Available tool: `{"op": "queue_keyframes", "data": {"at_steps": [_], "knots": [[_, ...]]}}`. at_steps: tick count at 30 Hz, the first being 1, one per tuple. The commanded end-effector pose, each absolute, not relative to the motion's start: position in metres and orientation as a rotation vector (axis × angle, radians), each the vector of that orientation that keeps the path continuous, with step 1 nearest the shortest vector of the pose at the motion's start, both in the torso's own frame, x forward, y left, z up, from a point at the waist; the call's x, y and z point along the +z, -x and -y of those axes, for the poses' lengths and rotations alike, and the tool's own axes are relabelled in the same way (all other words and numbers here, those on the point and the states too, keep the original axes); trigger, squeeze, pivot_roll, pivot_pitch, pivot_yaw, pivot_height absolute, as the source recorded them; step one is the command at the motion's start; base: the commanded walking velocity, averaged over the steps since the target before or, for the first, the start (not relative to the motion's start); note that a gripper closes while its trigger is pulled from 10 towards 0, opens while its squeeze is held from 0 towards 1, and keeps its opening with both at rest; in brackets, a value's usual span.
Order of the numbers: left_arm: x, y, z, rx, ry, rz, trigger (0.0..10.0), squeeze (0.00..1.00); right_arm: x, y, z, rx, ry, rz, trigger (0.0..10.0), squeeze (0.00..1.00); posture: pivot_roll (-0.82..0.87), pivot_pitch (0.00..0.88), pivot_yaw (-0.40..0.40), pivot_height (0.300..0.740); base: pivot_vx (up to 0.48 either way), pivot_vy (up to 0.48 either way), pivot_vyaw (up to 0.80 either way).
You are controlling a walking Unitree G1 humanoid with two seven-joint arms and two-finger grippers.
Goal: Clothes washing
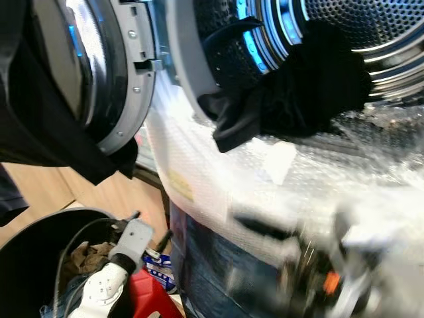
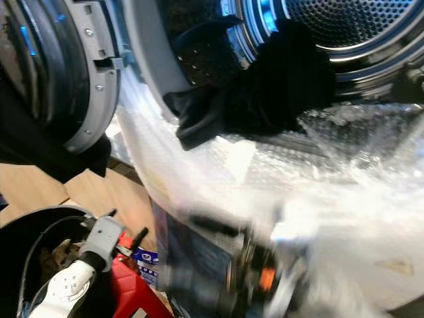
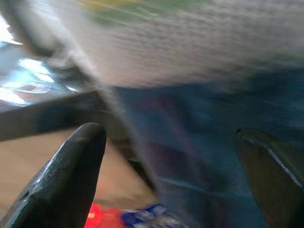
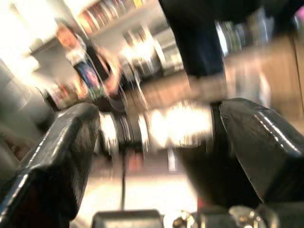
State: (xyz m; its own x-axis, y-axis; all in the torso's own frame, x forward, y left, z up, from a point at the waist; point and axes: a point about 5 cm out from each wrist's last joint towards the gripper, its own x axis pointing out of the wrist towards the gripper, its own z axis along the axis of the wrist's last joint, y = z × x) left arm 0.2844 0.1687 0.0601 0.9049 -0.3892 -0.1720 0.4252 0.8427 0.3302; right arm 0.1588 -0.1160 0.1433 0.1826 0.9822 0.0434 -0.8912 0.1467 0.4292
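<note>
**Load partly in**

Black garment (image 1: 291, 93) hangs half out of washer drum (image 1: 377, 26), door (image 1: 99, 73) open. Basket (image 1: 26, 252) w/ more laundry below. Left gripper (image 3: 166, 175) & right gripper (image 4: 156, 142) fingers apart, empty. Still to push in, reload.

Drum (image 1: 371, 26) perforated shiny metal; garment (image 1: 298, 93) matt black, probably cloth.

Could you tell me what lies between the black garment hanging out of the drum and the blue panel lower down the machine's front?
In the left eye view, white bubble wrap covers the stretch between the black garment and the blue panel.
</note>
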Motion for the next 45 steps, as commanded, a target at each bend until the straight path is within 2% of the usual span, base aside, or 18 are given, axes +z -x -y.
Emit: {"op": "queue_keyframes", "data": {"at_steps": [1, 5, 7, 9, 10, 13, 15, 19, 21, 25, 29, 33, 36, 38, 45], "knots": [[0.049, -0.283, -0.162, -0.516, -0.357, -0.192, 10.0, 0.0, 0.128, -0.161, 0.118, 1.344, -0.351, -0.276, 10.0, 0.0, 0.11, 0.039, 0.017, 0.74, 0.0, 0.0, 0.0], [0.023, -0.272, -0.145, -0.699, -0.326, -0.356, 10.0, 0.0, 0.074, -0.162, 0.133, 1.133, -0.529, -0.437, 10.0, 0.0, 0.1, 0.03, 0.026, 0.74, 0.0, 0.0, 0.0], [0.017, -0.269, -0.142, -0.731, -0.328, -0.381, 10.0, 0.0, 0.062, -0.163, 0.137, 1.064, -0.569, -0.464, 10.0, 0.0, 0.1, 0.029, 0.027, 0.74, 0.0, 0.0, 0.0], [0.011, -0.266, -0.135, -0.773, -0.33, -0.404, 10.0, 0.0, 0.042, -0.171, 0.146, 0.912, -0.622, -0.496, 10.0, 0.0, 0.1, 0.026, 0.027, 0.74, 0.0, 0.0, 0.0], [0.01, -0.265, -0.133, -0.787, -0.333, -0.41, 10.0, 0.0, 0.036, -0.172, 0.148, 0.876, -0.638, -0.5, 10.0, 0.0, 0.1, 0.026, 0.027, 0.74, 0.0, 0.0, 0.0], [-0.002, -0.259, -0.123, -0.875, -0.356, -0.508, 10.0, 0.0, 0.006, -0.19, 0.154, 0.564, -0.615, -0.508, 10.0, 0.0, 0.1, 0.015, 0.031, 0.74, 0.0, 0.0, 0.0], [-0.01, -0.254, -0.119, -0.917, -0.401, -0.563, 10.0, 0.0, -0.01, -0.194, 0.154, 0.467, -0.657, -0.554, 10.0, 0.0, 0.1, 0.009, 0.031, 0.74, 0.0, 0.0, 0.0], [-0.022, -0.255, -0.12, -0.803, -0.38, -0.64, 10.0, 0.0, -0.036, -0.19, 0.155, 0.348, -0.643, -0.632, 10.0, 0.0, 0.11, 0.0, 0.045, 0.74, 0.0, 0.0, 0.0], [-0.03, -0.254, -0.126, -0.71, -0.348, -0.709, 10.0, 0.0, -0.056, -0.184, 0.163, 0.175, -0.587, -0.732, 10.0, 0.0, 0.12, 0.0, 0.039, 0.74, 0.0, 0.0, 0.0], [-0.034, -0.253, -0.131, -0.674, -0.334, -0.741, 10.0, 0.0, -0.071, -0.174, 0.172, 0.029, -0.538, -0.823, 10.0, 0.0, 0.12, 0.0, 0.034, 0.74, 0.0, 0.0, 0.0], [-0.043, -0.247, -0.151, -0.558, -0.345, -0.804, 10.0, 0.0, -0.094, -0.145, 0.191, -0.184, -0.413, -0.985, 10.0, 0.0, 0.13, 0.0, 0.037, 0.74, 0.0, 0.0, 0.0], [-0.052, -0.237, -0.17, -0.434, -0.332, -0.872, 10.0, 0.0, -0.103, -0.132, 0.189, -0.227, -0.267, -1.097, 10.0, 0.0, 0.13, 0.0, 0.029, 0.74, 0.0, 0.0, 0.0], [-0.053, -0.236, -0.173, -0.406, -0.328, -0.882, 10.0, 0.0, -0.105, -0.13, 0.188, -0.239, -0.222, -1.126, 10.0, 0.0, 0.13, 0.0, 0.029, 0.74, 0.0, 0.0, 0.0], [-0.059, -0.228, -0.179, -0.349, -0.276, -0.919, 10.0, 0.0, -0.105, -0.128, 0.192, -0.259, -0.096, -1.147, 10.0, 0.0, 0.14, 0.0, 0.025, 0.74, 0.0, 0.0, 0.0], [-0.066, -0.216, -0.186, -0.271, -0.211, -0.949, 10.0, 0.0, -0.098, -0.146, 0.199, -0.335, -0.035, -1.061, 10.0, 0.0, 0.12, 0.0, 0.033, 0.74, 0.0, 0.0, 0.0]]}}
